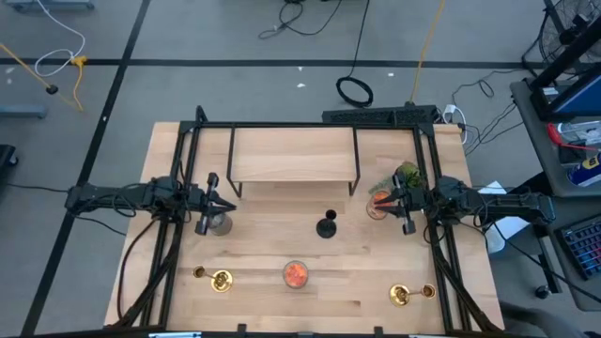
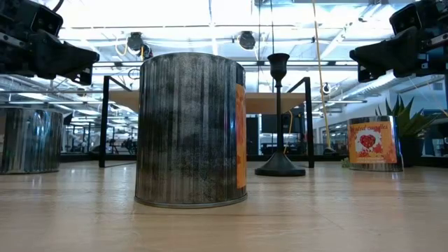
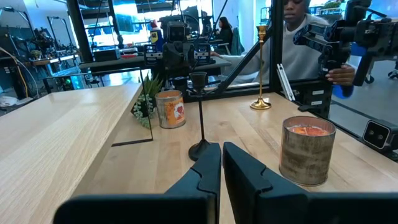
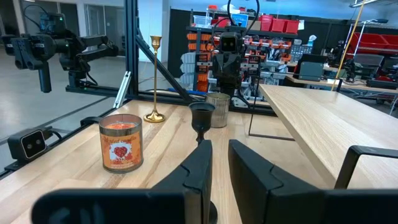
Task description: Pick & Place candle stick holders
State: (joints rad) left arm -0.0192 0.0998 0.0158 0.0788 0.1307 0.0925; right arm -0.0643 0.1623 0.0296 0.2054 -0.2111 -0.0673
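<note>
Step in hand: start of the pick; no candle holder is held, and both arms hang level above the tabletop, facing each other across it
Left hand: fingers drawn narrow with a slim gap, nothing between them; a grey jar sits just beneath it
Right hand: fingers likewise narrow, holding nothing; a jar with an orange label and a green sprig lie just beside it
Black holder: upright, between the two hands, straight ahead of each, apart from both
Gold holders: one well to the near side of the left hand, one well to the near side of the right hand; both stand upright
Orange jar: near the front edge, between the gold holders
Next move, as a judgement: one hand must spread its fingers, drop to stem height and advance on the black holder without tipping it
</note>
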